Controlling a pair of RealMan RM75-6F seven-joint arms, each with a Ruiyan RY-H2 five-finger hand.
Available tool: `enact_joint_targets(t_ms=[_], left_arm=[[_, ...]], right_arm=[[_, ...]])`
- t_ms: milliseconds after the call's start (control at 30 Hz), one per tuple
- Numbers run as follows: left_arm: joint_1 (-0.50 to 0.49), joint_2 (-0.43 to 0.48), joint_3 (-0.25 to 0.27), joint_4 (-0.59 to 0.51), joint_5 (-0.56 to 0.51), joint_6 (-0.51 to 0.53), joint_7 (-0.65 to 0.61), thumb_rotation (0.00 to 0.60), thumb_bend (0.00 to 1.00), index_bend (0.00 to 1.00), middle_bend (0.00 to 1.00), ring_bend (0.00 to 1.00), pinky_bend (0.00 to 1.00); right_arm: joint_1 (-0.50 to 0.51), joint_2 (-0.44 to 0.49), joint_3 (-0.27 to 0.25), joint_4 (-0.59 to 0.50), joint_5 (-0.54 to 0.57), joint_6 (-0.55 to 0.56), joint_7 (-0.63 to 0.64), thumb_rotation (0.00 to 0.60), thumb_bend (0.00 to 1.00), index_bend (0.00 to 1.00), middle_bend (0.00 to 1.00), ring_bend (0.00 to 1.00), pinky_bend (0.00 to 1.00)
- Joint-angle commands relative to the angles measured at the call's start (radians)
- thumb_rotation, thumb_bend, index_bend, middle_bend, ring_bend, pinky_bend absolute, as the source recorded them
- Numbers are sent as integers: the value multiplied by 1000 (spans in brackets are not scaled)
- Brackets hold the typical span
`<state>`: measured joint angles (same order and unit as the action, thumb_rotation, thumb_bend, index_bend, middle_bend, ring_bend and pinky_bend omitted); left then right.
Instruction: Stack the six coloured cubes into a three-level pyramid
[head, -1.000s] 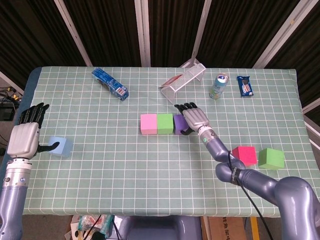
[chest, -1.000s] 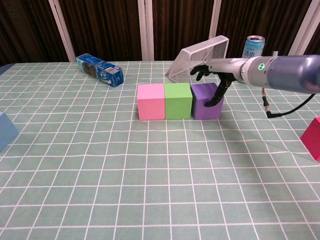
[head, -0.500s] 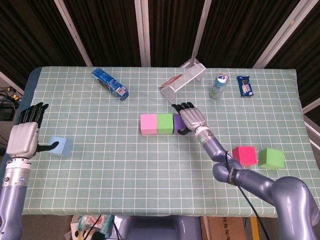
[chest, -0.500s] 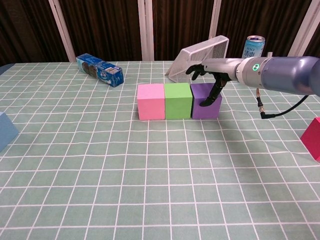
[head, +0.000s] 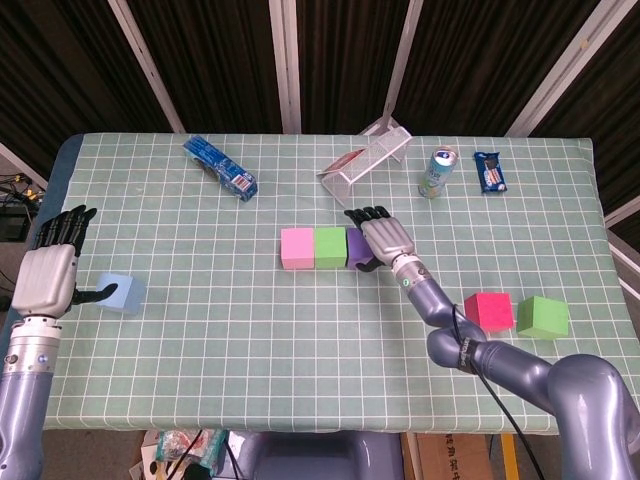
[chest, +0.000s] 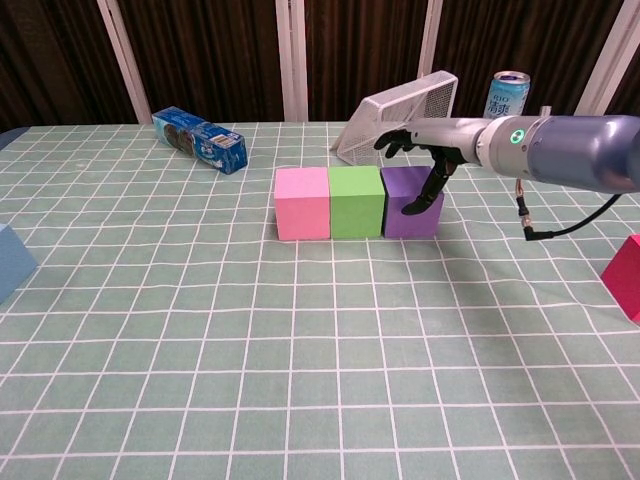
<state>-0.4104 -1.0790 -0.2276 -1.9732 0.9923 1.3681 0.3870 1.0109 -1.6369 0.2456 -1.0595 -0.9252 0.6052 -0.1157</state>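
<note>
Near the centre of the head view three cubes sit in a touching row on the green checked table (head: 300, 330) — a pink cube (head: 297, 248) on the left, a green cube (head: 330, 247) in the middle and a purple cube (head: 357, 246) on the right. The right hand (head: 383, 238) is held flat over the top of the purple cube with its fingers stretched toward the upper part of the frame; in the chest view the thumb (chest: 424, 192) hangs down across the cube's front face, but the hand hovers just above the cube and does not grasp it. At the lower right of the head view a red cube (head: 488, 309) and a second green cube (head: 542, 316) stand side by side, just apart, on the table beside the right forearm. At the far left edge the left hand (head: 52, 275) is spread and holds nothing, its thumb reaching toward a light blue cube (head: 122, 293) just to its right. Along the upper part of the frame lie a blue snack packet (head: 221, 167), a tipped white wire basket (head: 368, 158), an upright drink can (head: 437, 172) and a small dark blue wrapper (head: 490, 171) — all well apart from the row of cubes
</note>
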Motion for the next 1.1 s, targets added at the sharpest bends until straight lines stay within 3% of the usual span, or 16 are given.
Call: enact_joint_targets(t_ms=[33,433,1100], left_arm=[[2,4,0,-5,4,2,-4,600,82,0,26,0,50],[13,25,0,-36,27,9,-26,600,82,0,26,0,50],[13,30,-9,-26,14,6,-40,600,82,0,26,0,50]], right_arm=[[-22,30,-9,-57,8,23,-12,600,262,0,107,38,0],[-62,94,-15,-199,53,123,-84,600,261,0,107,38,0],[-16,18,0,-117,152,107,-148,600,262,0,107,39,0]])
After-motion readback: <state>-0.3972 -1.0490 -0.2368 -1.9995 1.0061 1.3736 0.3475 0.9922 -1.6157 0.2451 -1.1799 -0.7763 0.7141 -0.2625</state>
